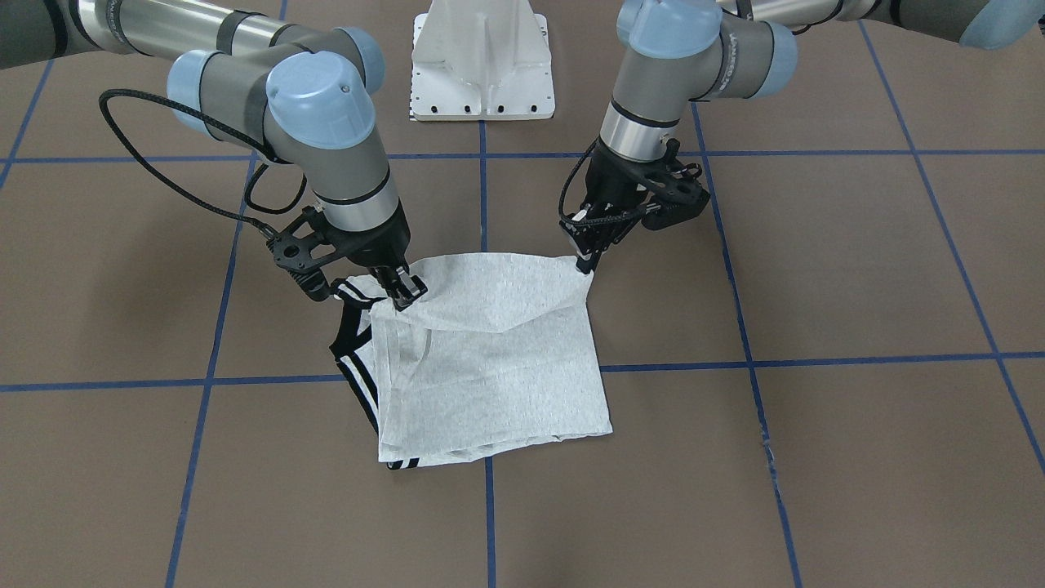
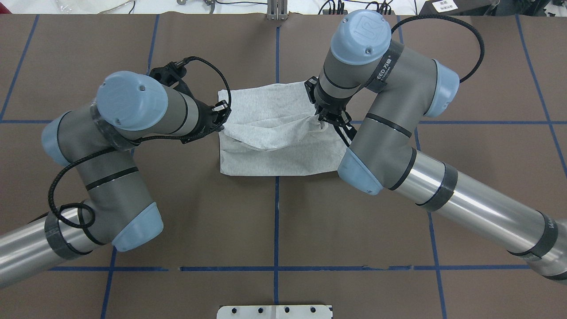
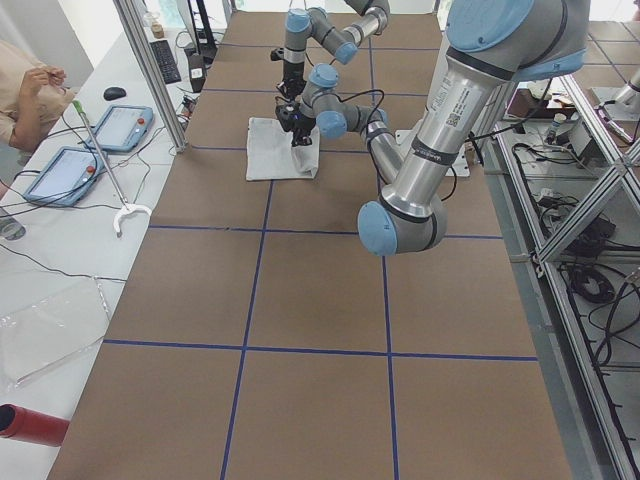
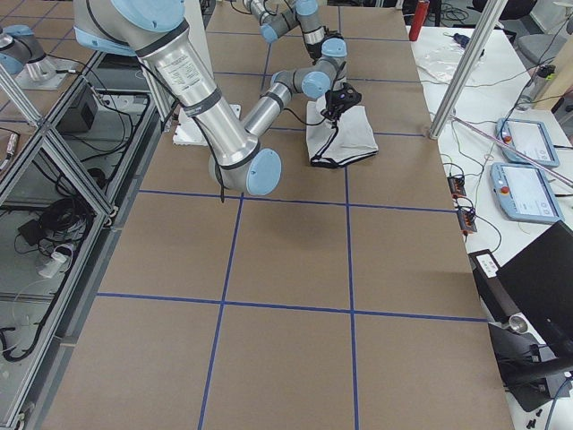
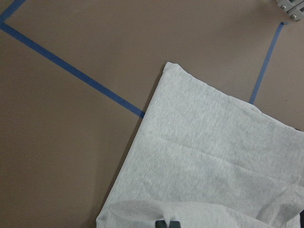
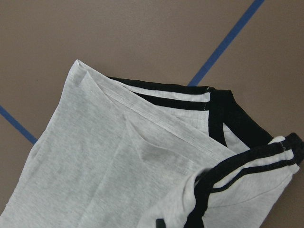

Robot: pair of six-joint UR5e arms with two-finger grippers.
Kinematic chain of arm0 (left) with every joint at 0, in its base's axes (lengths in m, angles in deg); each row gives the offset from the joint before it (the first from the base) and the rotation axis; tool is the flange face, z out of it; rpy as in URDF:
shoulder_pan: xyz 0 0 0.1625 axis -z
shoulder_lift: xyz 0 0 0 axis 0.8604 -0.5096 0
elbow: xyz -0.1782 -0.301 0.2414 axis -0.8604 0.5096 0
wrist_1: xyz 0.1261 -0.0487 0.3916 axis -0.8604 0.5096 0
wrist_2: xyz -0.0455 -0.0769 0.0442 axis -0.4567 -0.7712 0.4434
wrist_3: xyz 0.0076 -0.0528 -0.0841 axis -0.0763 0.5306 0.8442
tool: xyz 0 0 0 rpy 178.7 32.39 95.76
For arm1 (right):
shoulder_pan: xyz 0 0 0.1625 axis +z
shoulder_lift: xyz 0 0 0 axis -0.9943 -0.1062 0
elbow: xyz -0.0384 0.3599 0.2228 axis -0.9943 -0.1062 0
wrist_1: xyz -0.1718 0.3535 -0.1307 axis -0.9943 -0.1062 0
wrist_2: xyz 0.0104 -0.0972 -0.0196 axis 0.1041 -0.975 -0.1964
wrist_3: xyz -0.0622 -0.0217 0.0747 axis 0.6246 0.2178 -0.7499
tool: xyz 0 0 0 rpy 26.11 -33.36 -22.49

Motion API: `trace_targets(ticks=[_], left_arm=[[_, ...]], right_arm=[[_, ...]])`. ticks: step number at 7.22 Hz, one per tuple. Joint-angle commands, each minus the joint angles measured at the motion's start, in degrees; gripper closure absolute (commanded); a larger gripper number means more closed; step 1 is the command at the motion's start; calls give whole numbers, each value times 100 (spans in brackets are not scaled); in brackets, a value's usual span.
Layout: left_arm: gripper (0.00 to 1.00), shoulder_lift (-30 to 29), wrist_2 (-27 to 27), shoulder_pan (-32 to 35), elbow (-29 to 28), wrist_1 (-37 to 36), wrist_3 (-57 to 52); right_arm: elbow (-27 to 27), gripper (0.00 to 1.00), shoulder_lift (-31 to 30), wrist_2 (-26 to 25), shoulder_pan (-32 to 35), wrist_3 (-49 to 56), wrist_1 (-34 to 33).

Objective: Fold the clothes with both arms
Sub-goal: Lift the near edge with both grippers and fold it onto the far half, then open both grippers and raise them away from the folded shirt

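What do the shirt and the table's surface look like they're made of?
The shirt looks like soft knit jersey, perhaps a cotton blend: flecked grey, limp wrinkles, stitched hems, black striped trim. The table surface looks like matte brown paper or card, flat and without glare. Its blue lines look like stuck-on tape.

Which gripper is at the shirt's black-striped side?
The right gripper, on the front view's left. It pinches the shirt right beside the black stripes, while the left gripper holds a plain grey corner.
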Motion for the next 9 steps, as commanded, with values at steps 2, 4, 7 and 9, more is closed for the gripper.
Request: trace_targets(ticks=[2, 4, 7, 9], left_arm=[[54, -332, 135, 417, -1171, 887, -570], [38, -595, 286, 995, -1813, 1433, -1298], [38, -535, 251, 1129, -1904, 1626, -1897], [38, -194, -533, 1374, -1895, 1855, -3368]], right_arm=[[-1546, 1, 601, 397, 326, 859, 884], [-2358, 0, 796, 860, 1112, 2238, 1334], [-2545, 0, 735, 1031, 1601, 3211, 1334], [-1970, 0, 11, 1118, 1810, 4199, 1334]])
